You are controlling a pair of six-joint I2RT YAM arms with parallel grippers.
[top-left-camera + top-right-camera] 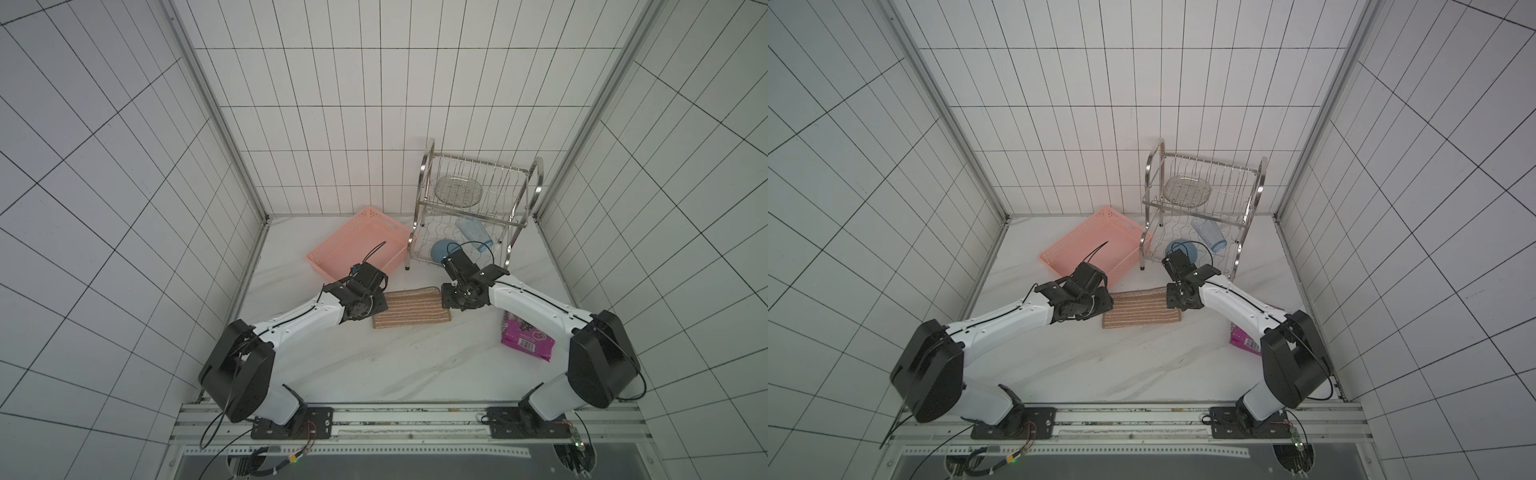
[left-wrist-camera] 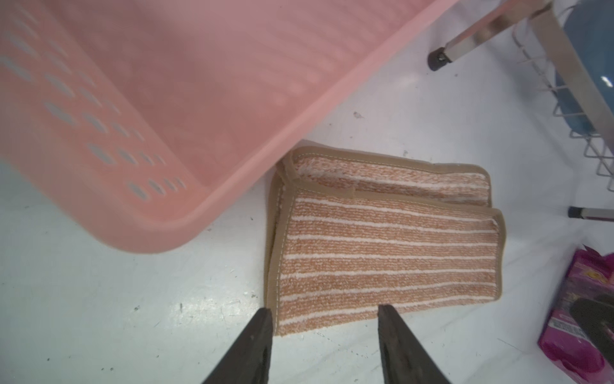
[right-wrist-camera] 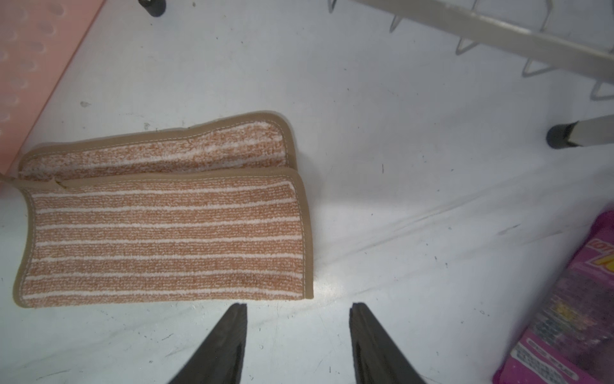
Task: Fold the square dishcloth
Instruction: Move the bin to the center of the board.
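The square dishcloth [image 3: 166, 239] lies folded in 2 layers. The left gripper [image 2: 324, 312] and right gripper [image 3: 298, 309] hover at its ends, jaws spread and empty.

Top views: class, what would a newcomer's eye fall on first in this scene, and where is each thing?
The striped tan dishcloth grabs the eye first: it lies folded over at mid-table, with the left gripper and right gripper open at either end. Behind it sit a pink basket and a steel dish rack; a purple packet lies off to the right.
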